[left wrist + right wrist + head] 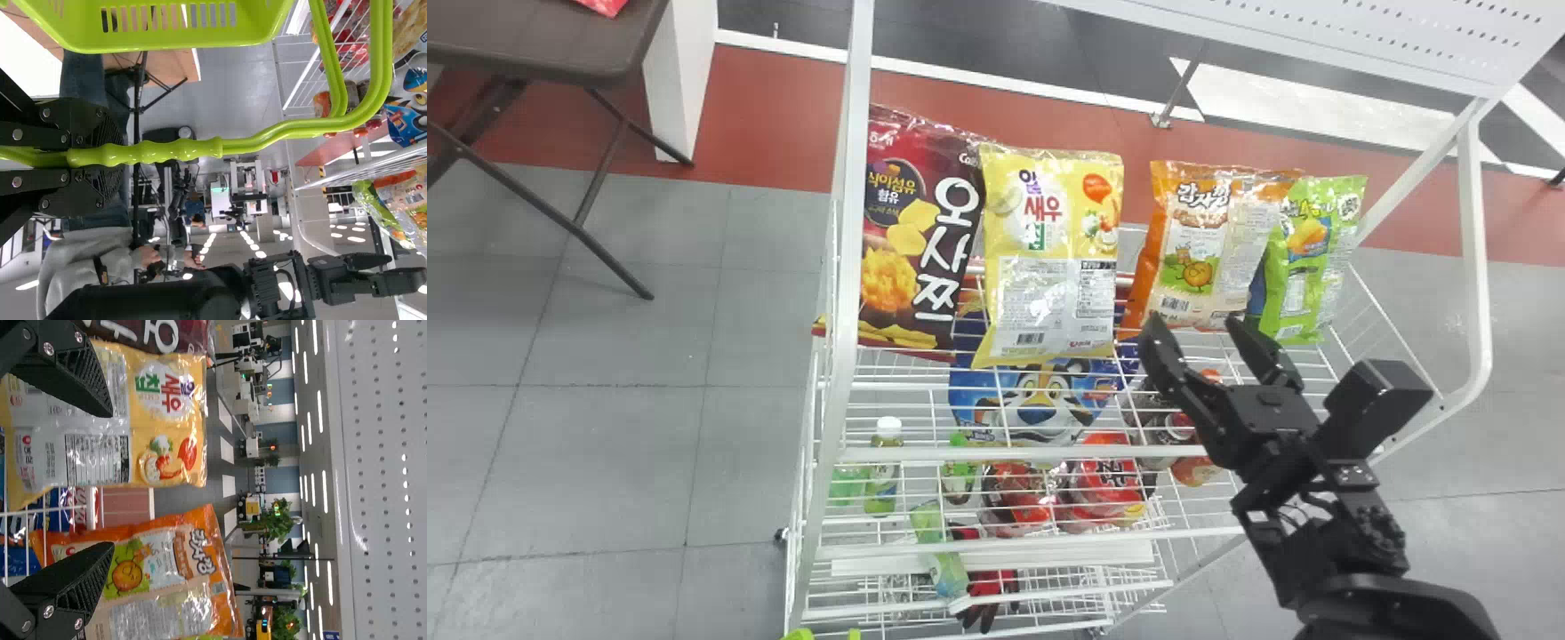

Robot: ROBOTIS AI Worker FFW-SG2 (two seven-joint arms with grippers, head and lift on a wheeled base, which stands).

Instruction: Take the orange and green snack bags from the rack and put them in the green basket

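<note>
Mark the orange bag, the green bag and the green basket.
Orange bag (1199, 247): head view, middle of its printed face.
Green bag (1309, 244): head view, its printed face.
Green basket (163, 41): left wrist view, wall beside the slots.

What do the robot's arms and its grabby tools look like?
The right arm is black and chunky, with blocky parts and thin wires showing. The right tool and left tool are black too, with finely patterned fingers and shiny round screws.

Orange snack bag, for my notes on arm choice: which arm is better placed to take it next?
The right, I'd judge: the right gripper hovers near the orange snack bag, jaws apart, while the left gripper is closed on the handle of the green basket.
</note>
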